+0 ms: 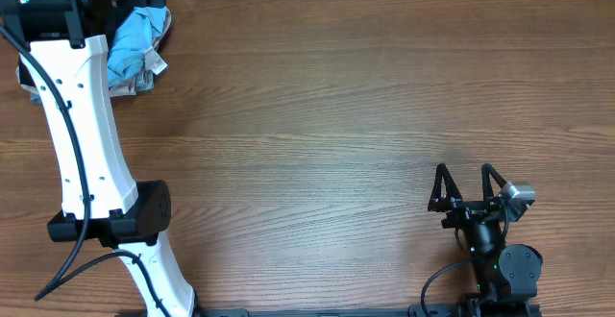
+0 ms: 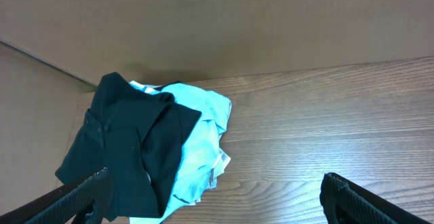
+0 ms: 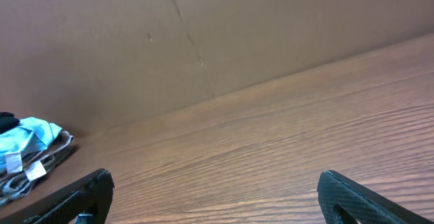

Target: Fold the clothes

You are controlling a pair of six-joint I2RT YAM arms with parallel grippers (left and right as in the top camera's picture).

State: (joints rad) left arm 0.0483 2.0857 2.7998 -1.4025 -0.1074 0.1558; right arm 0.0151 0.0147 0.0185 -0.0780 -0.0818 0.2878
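**Overhead view:** the left arm (image 1: 82, 125) reaches over the table (image 1: 336, 115) to its far left corner, where a blue T-shirt (image 1: 135, 40) lies crumpled beside the wrist; the fingers are outside this view. The right gripper (image 1: 464, 170) rests near the front edge, fingers apart and holding nothing, well apart from the T-shirt; this probably leaves the middle of the table free for spreading.

**Left wrist view:** the black shirt (image 2: 129, 149) lies bunched on top of the blue T-shirt, close to the back wall (image 2: 237, 20), and covers that T-shirt's left part. The left gripper (image 2: 215, 183) hovers in front of both shirts with its fingers spread wide and nothing between them, a likely stance for a grab. Whether the black shirt and one fingertip (image 2: 95, 187) touch cannot be told; the other fingertip is over bare wood.

**Right wrist view:** the right gripper, fingers spread and empty, faces the wall. The blue T-shirt shows only at the far left edge, well apart from the fingers, with a dark scrap above it too small to name. Judged from this, no fold has been made.
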